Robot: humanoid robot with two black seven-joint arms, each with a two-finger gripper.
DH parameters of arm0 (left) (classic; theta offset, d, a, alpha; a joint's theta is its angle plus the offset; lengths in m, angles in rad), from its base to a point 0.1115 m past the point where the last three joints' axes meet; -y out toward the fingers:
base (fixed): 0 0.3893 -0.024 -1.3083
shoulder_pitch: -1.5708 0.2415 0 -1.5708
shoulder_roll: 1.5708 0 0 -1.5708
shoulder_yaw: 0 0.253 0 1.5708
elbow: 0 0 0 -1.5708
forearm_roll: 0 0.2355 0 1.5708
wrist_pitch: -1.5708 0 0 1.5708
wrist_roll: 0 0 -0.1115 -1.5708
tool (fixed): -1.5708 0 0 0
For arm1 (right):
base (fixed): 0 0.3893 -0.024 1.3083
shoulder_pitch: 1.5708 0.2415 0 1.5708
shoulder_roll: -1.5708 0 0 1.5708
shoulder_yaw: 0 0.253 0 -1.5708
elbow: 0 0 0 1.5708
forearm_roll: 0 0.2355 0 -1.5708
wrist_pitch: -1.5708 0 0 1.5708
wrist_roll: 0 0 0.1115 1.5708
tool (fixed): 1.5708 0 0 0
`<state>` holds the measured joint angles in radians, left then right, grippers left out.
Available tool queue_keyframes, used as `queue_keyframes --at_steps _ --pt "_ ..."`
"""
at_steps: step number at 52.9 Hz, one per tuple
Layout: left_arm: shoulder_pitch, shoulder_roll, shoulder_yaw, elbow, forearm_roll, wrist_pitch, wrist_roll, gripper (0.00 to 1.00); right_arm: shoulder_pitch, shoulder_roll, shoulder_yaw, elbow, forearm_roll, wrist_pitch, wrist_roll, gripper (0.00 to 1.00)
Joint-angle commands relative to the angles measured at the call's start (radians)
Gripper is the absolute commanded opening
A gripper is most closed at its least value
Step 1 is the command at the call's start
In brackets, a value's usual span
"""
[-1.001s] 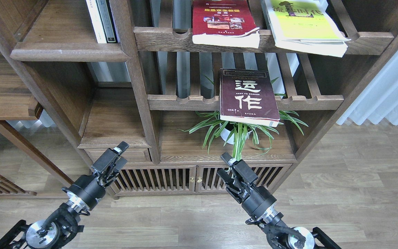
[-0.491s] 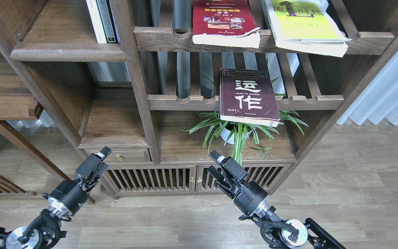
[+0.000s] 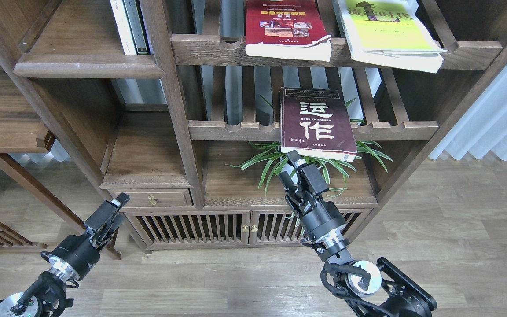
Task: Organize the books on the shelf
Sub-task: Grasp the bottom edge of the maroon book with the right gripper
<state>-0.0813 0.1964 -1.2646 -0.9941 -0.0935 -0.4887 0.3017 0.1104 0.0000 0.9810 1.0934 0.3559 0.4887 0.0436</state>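
the wooden floor (image 3: 456,229) is pale and has long boards. a big brown bookcase (image 3: 178,132) stands on it.

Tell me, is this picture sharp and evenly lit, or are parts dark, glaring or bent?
Head view: mostly sharp, the maroon book has crisp characters; soft daylight through the curtain; deep shade under the bookcase boards; the yellow-green book looks slightly washed; uprights lean outward, wide-lens distortion.
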Motion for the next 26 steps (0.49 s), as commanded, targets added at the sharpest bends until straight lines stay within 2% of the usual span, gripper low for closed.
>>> queue_keyframes --at_steps 1,12,26 --pt "-0.005 -0.002 0.002 0.003 0.000 0.000 0.001 1.00 0.012 0.000 -0.035 -0.020 0.029 0.000 0.001 0.99" --pt "0.000 0.000 -0.001 0.003 0.000 0.000 -0.001 1.00 0.048 0.000 -0.032 -0.050 0.089 -0.088 0.001 0.99" --pt "0.000 0.000 -0.002 0.003 0.000 0.000 0.001 1.00 0.100 0.000 0.050 -0.138 0.107 -0.094 0.001 0.99"
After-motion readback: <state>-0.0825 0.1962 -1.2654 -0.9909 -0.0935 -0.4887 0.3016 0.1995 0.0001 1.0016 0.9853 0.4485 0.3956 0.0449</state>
